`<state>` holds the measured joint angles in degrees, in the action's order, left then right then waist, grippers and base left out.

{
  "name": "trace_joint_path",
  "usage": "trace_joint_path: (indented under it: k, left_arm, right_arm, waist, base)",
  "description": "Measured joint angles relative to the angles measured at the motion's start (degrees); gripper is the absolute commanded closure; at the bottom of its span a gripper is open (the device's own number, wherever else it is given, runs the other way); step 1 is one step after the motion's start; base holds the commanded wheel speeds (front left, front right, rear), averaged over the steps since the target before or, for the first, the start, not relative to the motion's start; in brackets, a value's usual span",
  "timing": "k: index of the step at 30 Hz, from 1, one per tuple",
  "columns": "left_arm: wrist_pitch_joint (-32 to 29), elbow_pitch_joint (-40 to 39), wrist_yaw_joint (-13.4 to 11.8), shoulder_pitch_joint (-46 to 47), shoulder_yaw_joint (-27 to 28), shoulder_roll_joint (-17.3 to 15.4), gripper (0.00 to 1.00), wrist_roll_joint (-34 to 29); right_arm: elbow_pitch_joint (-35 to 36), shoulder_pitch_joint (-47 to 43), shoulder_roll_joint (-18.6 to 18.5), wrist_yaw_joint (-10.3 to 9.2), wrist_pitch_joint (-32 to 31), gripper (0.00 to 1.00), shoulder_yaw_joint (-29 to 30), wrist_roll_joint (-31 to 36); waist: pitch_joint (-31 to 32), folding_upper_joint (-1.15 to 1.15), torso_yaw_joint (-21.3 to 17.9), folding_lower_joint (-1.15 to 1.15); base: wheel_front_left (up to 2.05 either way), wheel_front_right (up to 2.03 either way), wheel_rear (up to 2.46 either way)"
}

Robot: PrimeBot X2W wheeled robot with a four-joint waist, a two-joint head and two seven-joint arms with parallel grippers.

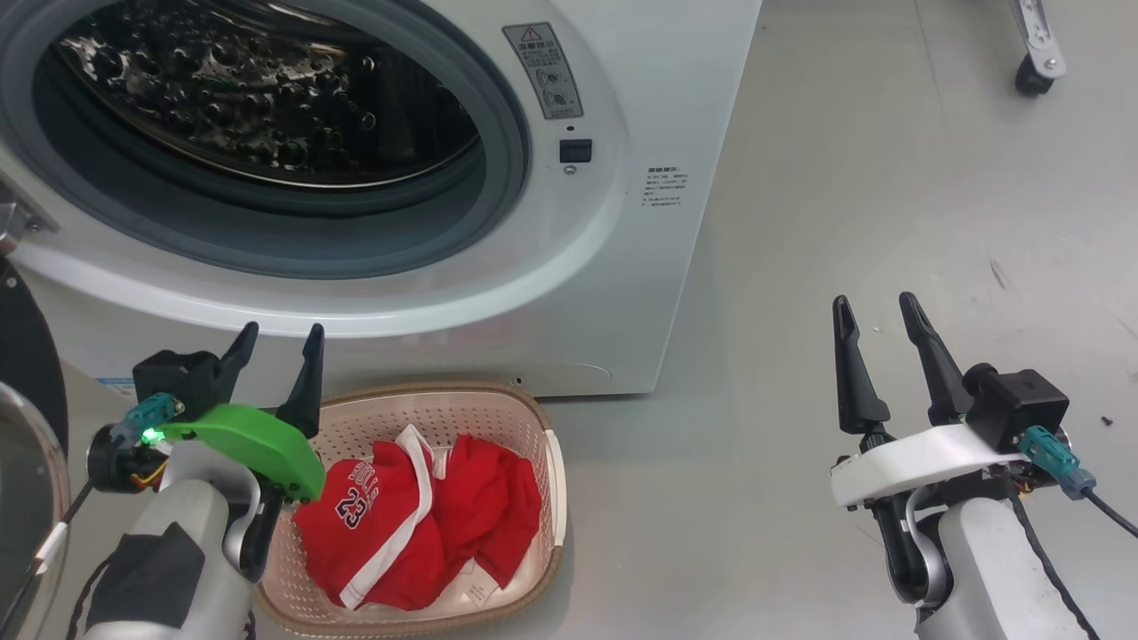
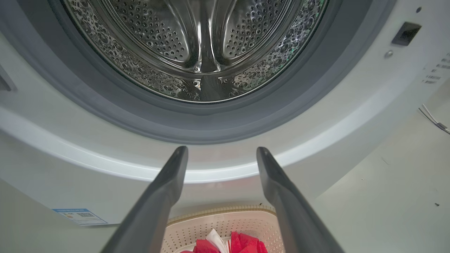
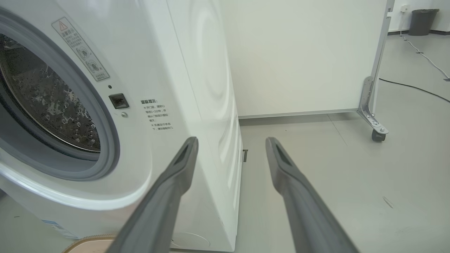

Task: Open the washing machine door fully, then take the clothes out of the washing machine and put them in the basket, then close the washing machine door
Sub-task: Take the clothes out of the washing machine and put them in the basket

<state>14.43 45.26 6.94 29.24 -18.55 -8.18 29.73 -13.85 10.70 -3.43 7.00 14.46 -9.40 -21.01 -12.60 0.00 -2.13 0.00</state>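
The white washing machine stands open, its steel drum bare inside. Its black door hangs swung out at the far left edge of the head view. The red clothes, one with a black 23, lie in the cream basket on the floor before the machine. My left gripper hovers open over the basket's left end, nothing between its fingers. In the left wrist view the left gripper points at the machine's front under the drum, the clothes below. My right gripper stands open over bare floor at right.
Grey floor spreads to the right of the machine. A wheeled white partition stands behind on castors, with a cable on the floor and a dark bin far back. A blue label sits at the machine's lower corner.
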Motion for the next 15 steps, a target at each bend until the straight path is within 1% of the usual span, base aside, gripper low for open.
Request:
trace_joint_path:
  k: [5,15]
  left_arm:
    - [0.0,-6.1,0.0,-0.8,2.5,-0.2,0.0,-0.5]
    - [0.0,-14.3,-0.4,-8.2,6.6,-0.4,0.0,-2.4]
  right_arm:
    - [0.4,-1.2,0.0,0.0,0.0,0.0,-0.1,0.0]
    - [0.6,-3.3,0.0,0.0,0.0,0.0,-1.2,0.2]
  waist:
    - [2.0,0.0,1.6,0.0]
    - [5.7,0.0,3.3,0.0]
  base:
    - [0.0,0.0,0.0]
    - [0.0,0.0,0.0]
